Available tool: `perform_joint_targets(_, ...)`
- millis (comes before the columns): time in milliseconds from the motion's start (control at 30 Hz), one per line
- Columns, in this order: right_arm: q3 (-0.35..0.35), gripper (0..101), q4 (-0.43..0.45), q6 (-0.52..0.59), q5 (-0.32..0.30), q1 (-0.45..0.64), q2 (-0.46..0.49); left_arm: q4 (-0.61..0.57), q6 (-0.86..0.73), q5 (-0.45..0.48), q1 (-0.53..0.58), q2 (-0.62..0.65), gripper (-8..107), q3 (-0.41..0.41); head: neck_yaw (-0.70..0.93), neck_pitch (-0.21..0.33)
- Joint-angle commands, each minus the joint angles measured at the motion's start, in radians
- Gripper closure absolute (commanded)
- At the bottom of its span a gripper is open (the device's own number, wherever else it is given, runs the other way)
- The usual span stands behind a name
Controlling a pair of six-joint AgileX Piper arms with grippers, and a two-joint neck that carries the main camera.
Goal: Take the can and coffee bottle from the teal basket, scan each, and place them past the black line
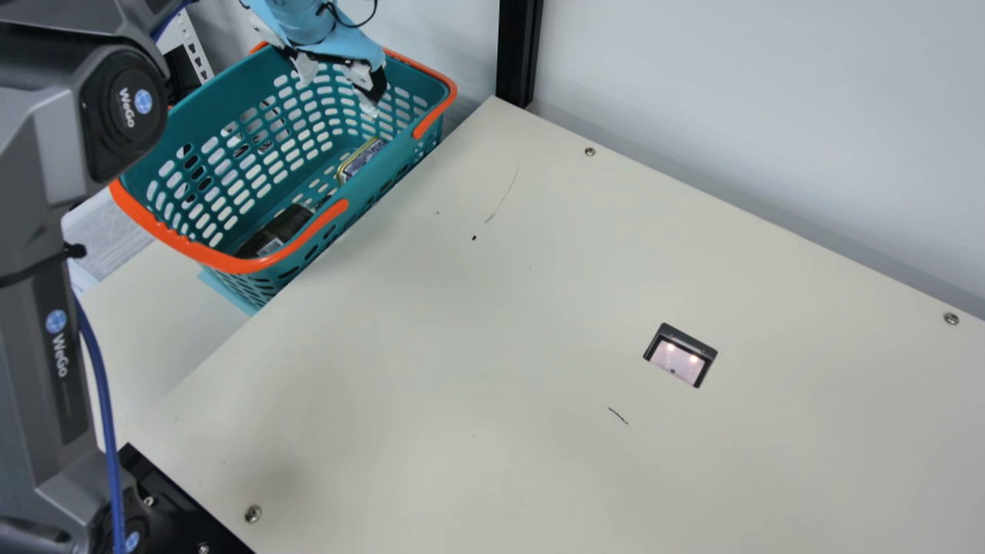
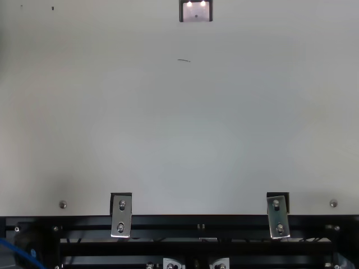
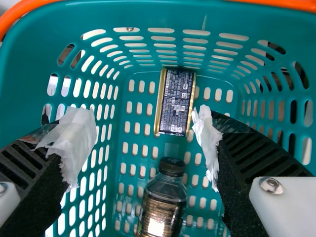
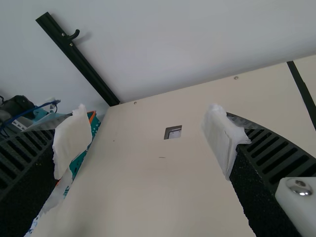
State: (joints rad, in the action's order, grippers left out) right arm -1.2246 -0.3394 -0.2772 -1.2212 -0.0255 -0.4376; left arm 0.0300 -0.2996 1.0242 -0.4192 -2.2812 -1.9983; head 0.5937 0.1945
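Left pincer (image 3: pixel 144 140) gapes in the mouth of the teal basket (image 3: pixel 29 64), can (image 3: pixel 175 101) and coffee bottle (image 3: pixel 164 200) close together beneath; descending off-centre could knock one askew. Right pincer (image 4: pixel 146 142) gapes outside the basket.

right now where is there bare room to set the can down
The cream table is open between the teal basket and the scanner window, and from that window back to the wall. It is crowded in the basket: can and coffee bottle lie close together, below the left gripper.
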Motion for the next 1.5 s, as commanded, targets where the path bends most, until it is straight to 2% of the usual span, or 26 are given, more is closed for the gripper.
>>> perform_joint_targets(0, 0.0, 0, 0.0, 0.0, 0.0, 0.0, 0.0, -0.024, -0.045, -0.025, -0.014, 0.009, 9, 0.031, 0.012, 0.018)
perform_joint_targets(467, 0.0, 0, 0.0, 0.0, 0.0, 0.0, 0.0, -0.178, -0.234, -0.2, -0.089, 0.137, 9, 0.334, 0.012, 0.018)
perform_joint_targets(567, 0.0, 0, 0.0, 0.0, 0.0, 0.0, 0.0, -0.161, -0.228, -0.253, -0.099, 0.169, 9, 0.403, 0.012, 0.018)
perform_joint_targets(600, 0.0, 0, 0.0, 0.0, 0.0, 0.0, 0.0, -0.179, -0.239, -0.221, -0.096, 0.155, 9, 0.349, 0.012, 0.018)
perform_joint_targets(700, 0.0, 0, 0.0, 0.0, 0.0, 0.0, 0.0, -0.177, -0.239, -0.253, -0.098, 0.169, 9, 0.397, 0.012, 0.018)
perform_joint_targets(833, 0.0, 0, 0.0, 0.0, 0.0, 0.0, 0.0, -0.171, -0.227, -0.25, -0.093, 0.165, 9, 0.397, 0.012, 0.018)
perform_joint_targets(1167, 0.0, 0, 0.0, 0.0, 0.0, 0.0, 0.0, -0.126, -0.166, -0.189, -0.036, 0.071, 9, 0.33, 0.012, 0.018)
perform_joint_targets(1467, 0.0, 0, 0.0, 0.0, 0.0, 0.0, 0.0, -0.107, -0.149, -0.173, -0.011, -0.014, 9, 0.252, 0.012, 0.018)
